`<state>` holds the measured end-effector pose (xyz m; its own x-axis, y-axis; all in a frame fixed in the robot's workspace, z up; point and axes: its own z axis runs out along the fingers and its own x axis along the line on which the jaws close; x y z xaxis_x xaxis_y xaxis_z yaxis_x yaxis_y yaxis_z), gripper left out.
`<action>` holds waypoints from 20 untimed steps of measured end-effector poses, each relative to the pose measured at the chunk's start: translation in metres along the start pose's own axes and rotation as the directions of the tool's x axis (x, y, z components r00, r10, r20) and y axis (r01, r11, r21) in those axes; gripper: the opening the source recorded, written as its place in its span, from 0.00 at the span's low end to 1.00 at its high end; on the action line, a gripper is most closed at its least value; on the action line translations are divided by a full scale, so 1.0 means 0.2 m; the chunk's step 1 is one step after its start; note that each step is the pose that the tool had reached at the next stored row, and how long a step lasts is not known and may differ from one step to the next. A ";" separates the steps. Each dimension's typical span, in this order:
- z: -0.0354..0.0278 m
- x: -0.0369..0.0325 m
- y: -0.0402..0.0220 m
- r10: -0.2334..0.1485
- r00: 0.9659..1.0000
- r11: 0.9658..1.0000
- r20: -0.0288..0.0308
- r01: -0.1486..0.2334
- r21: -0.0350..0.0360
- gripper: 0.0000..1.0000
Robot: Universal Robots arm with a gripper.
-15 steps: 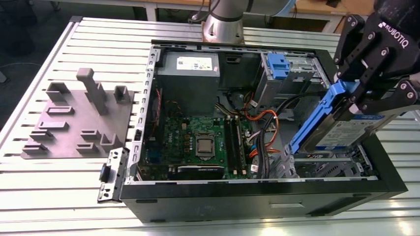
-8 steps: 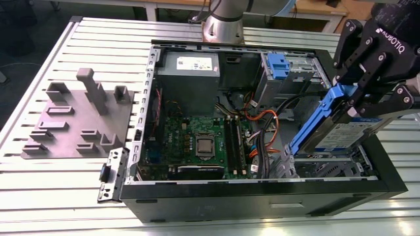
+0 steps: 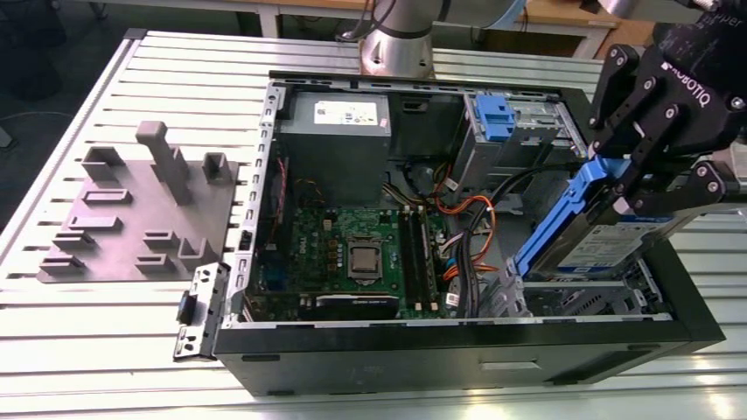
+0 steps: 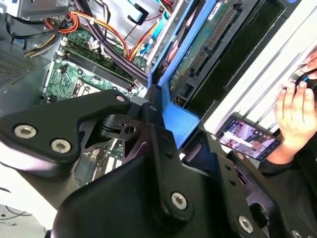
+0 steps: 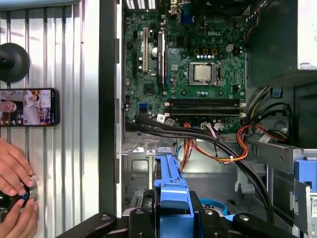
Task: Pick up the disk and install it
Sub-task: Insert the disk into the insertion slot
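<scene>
The pick-up half of the job looks finished. The disk [image 3: 601, 241], a flat rectangular silver-grey drive with a white-and-blue label and blue plastic side rails, is off the surface and in the grip of the black two-fingered hand [image 3: 663, 188]. The hand's fingers are pressed against the disk's raised end, pinching it.

The installing half looks unfinished. The disk hangs slanted over the open black metal computer case [image 3: 467, 343], at the corner toward the exterior view's right. Its lower end dips toward the bare grey metal drive cage [image 3: 583, 297], and its upper end stands well above the case rim. It is not lying flat or seated in the cage, and I cannot tell whether its lower edge touches the metal.

The arm reaches in from the top of the exterior view's right, with the hand angled down toward the case so that the disk follows the same slope. In the second wrist view the disk's underside shows its green circuit board. In the first wrist view one blue rail end sits between the fingers, with the green motherboard [image 5: 193, 64] beyond it.

A second blue plastic caddy [image 3: 496, 118] sits in the upper bay. The grey moulded plate with upright pegs [image 3: 140, 210] lies on the slatted aluminium surface [image 3: 94, 341], well apart from the hand.
</scene>
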<state>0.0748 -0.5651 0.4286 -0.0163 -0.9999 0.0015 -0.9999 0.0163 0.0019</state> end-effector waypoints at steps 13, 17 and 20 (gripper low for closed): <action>0.009 0.000 -0.001 0.000 1.000 1.000 0.000 0.000 0.000 0.38; 0.034 0.000 -0.001 0.000 1.000 1.000 0.000 0.000 0.000 0.44; 0.062 0.000 -0.001 0.000 1.000 1.000 0.000 0.000 0.000 0.44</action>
<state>0.0750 -0.5652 0.4162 -0.0163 -0.9999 0.0018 -0.9999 0.0163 0.0019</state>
